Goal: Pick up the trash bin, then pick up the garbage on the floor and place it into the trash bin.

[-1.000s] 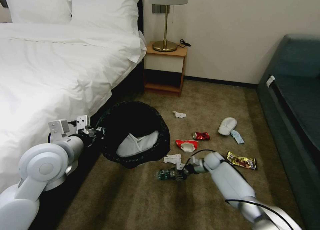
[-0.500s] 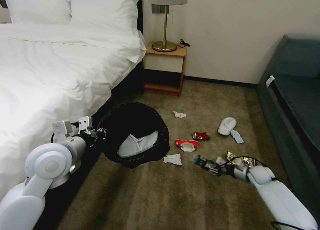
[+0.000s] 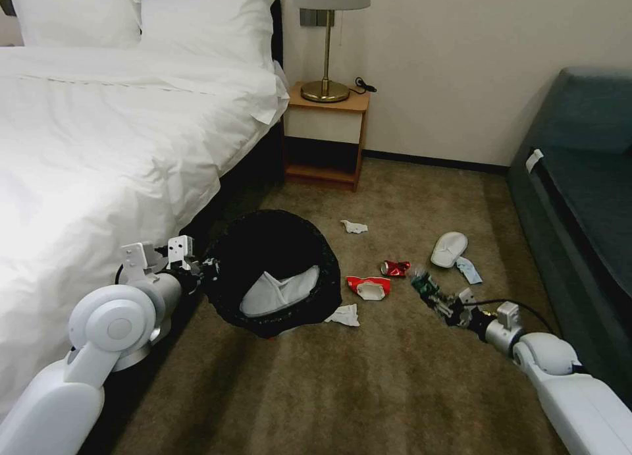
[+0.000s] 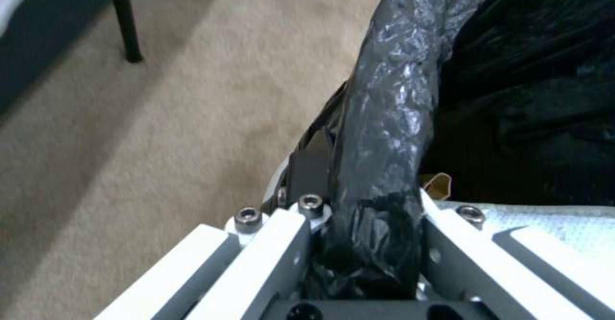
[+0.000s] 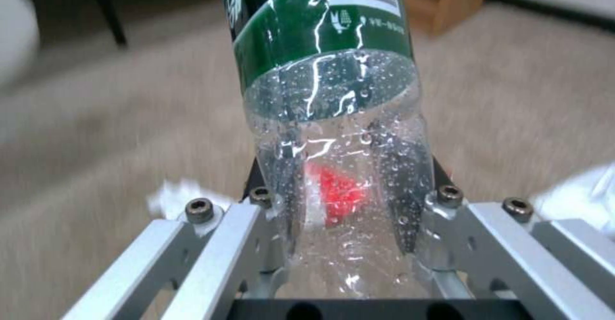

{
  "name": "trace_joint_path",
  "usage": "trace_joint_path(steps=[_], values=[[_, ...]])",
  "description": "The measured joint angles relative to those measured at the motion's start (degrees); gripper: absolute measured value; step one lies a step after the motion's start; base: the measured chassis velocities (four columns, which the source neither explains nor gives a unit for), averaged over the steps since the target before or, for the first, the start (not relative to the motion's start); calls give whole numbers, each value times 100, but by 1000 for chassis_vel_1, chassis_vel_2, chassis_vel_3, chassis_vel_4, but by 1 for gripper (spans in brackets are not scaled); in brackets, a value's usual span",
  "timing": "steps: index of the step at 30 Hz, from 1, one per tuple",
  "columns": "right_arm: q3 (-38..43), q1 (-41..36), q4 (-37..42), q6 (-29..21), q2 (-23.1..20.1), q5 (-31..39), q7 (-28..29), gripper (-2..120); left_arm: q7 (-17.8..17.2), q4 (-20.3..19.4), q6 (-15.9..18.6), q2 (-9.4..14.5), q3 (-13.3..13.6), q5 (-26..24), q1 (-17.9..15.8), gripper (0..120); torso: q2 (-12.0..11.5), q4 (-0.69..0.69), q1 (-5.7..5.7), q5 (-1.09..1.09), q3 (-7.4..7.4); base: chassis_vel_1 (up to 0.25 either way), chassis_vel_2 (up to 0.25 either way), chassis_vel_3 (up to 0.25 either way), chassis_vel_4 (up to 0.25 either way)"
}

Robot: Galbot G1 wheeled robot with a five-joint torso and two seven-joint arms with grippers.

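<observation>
My left gripper (image 3: 203, 270) is shut on the rim of the trash bin (image 3: 273, 244), holding it tilted just off the carpet beside the bed. The left wrist view shows the black bag-wrapped rim (image 4: 391, 118) pinched in the left gripper (image 4: 375, 214). A white slipper (image 3: 280, 294) lies inside the bin. My right gripper (image 3: 442, 303) is shut on a green-labelled bottle (image 3: 424, 285), low over the carpet right of the bin; the right wrist view shows the bottle (image 5: 326, 70) clamped in that gripper (image 5: 349, 204). Garbage on the floor: tissues (image 3: 355, 227) (image 3: 343, 315), red can (image 3: 396, 268), red-white wrapper (image 3: 368, 287), white slipper (image 3: 449, 249).
The bed (image 3: 99, 145) fills the left side. A nightstand (image 3: 326, 135) with a lamp stands at the back wall. A dark sofa (image 3: 579, 198) runs along the right. Open carpet (image 3: 342, 389) lies in front.
My right arm swung from in front of the bin to the right and farther out, carrying the bottle. The left arm and bin shifted slightly right and lower.
</observation>
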Motion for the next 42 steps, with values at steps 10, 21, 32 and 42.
trace_joint_path(steps=[10, 21, 32, 42], values=[[71, -66, 2214, -776, -290, 1677, 822, 25, 112, 256, 0, -24, 486, -84, -47, 3, 0, 0, 0, -2, 0, 0, 0, 0, 0], [-945, 244, 3757, -1493, -379, 3299, 1548, 25, 92, 419, 0, -38, 980, -144, -312, 3, 0, 0, 0, -1, 0, 0, 0, 0, 0], [-2139, 664, 3924, -1489, -280, 3402, 1883, 25, -38, 561, 0, -158, 1300, -147, -581, 3, 0, 0, 0, -1, 1, 0, 0, 0, 0], [-2818, 774, 3696, -1283, -37, 2935, 2176, 25, -192, 625, 0, -274, 1389, -282, -817, 3, 0, -1, 0, -1, 1, 0, 0, 0, 0]])
